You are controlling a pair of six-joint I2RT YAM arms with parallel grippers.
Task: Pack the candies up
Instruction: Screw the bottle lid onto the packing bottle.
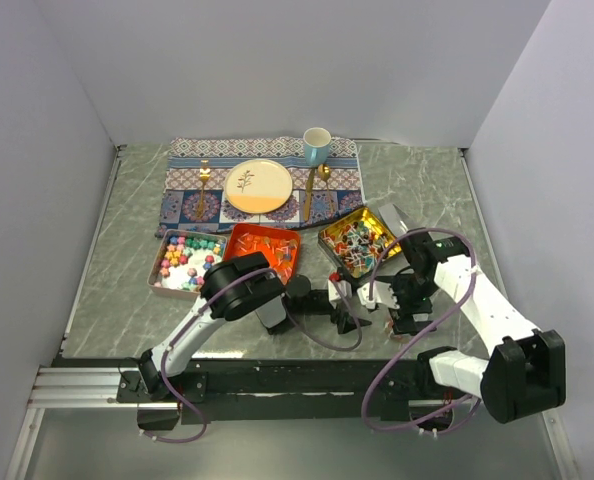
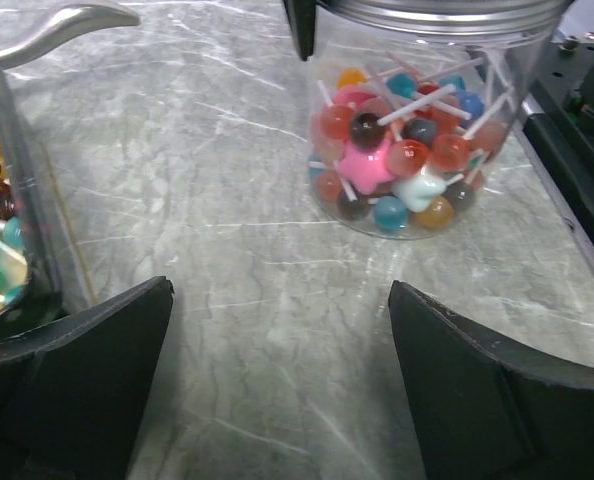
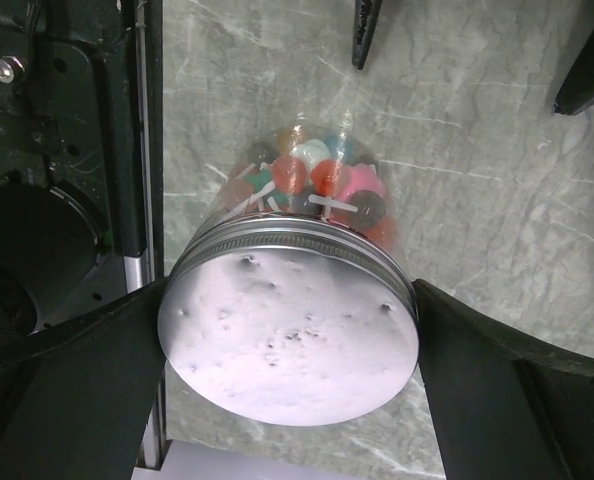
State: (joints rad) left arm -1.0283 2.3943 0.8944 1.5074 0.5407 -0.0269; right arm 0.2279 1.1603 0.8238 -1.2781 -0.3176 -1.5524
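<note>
Though capped and filled with lollipops (image 2: 397, 160), looks like the only finished part: jar (image 3: 312, 185) upright on the bench (image 2: 227, 180), flanked by the wide-open right tool (image 3: 289, 300), contact with the lid (image 3: 287, 340) impossible to tell. Left tool (image 2: 279, 290) spread open too, empty, facing that jar from nearby. Probably leaves most to pack: candies (image 1: 182, 262) lying loose in three uncovered tins (image 1: 158, 268) farther back, pastel, red-orange, on white sticks.
</note>
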